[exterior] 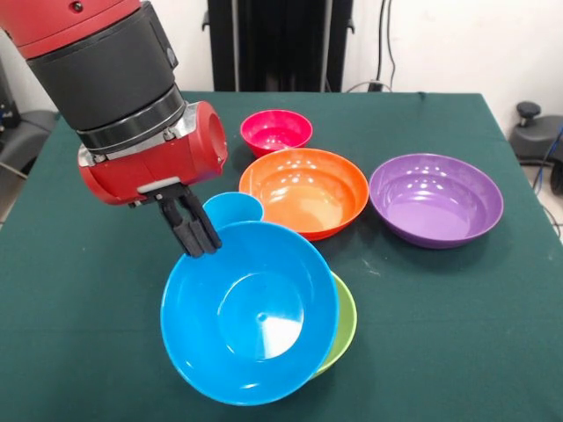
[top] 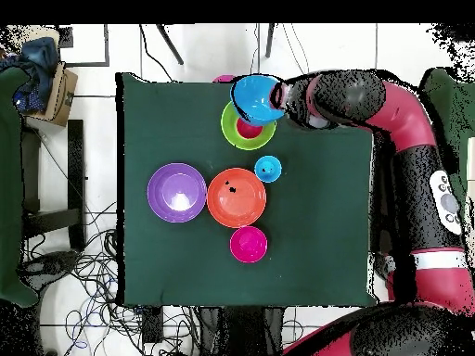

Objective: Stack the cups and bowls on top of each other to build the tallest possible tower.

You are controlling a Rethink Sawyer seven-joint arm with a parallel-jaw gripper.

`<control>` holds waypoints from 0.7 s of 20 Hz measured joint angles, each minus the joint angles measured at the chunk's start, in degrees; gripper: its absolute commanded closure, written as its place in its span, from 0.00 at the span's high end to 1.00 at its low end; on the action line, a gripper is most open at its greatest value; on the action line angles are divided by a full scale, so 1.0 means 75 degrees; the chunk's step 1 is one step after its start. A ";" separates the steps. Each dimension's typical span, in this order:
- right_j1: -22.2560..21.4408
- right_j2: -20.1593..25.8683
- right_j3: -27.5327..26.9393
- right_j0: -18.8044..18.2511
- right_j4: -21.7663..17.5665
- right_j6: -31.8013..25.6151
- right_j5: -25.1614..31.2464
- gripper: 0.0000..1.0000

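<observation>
My gripper is shut on the rim of the blue bowl, which hangs tilted with its hollow facing the front camera. Under it and to its right peeks the lime green bowl; I cannot tell whether the two touch. From overhead the blue bowl overlaps the green bowl, and something red-pink lies inside the green one. A light blue cup stands just behind the gripper. The orange bowl, purple bowl and small pink-red bowl sit apart on the green table.
In the overhead view a pink object pokes out at the table's edge beside the blue bowl. The arm runs along the table's right side there. A cardboard box and cables lie on the floor off the left side.
</observation>
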 measured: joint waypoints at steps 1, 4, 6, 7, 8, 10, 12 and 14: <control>0.0004 0.0001 0.0000 0.0000 -0.0001 0.0000 -0.0001 0.00; 0.0016 0.0002 0.0000 0.0001 -0.0002 0.0000 -0.0002 1.00; 0.0020 0.0003 -0.0004 0.0002 -0.0001 0.0000 -0.0001 1.00; 0.0022 0.0003 -0.0008 0.0003 -0.0002 0.0000 0.0000 1.00; 0.0026 0.0003 -0.0020 0.0007 -0.0003 0.0000 -0.0002 1.00; 0.0028 0.0003 -0.0035 0.0011 -0.0008 0.0000 -0.0002 1.00; 0.0031 -0.0001 -0.0072 0.0017 -0.0025 0.0000 0.0000 1.00; 0.0037 -0.0004 -0.0098 0.0019 -0.0038 0.0000 -0.0002 1.00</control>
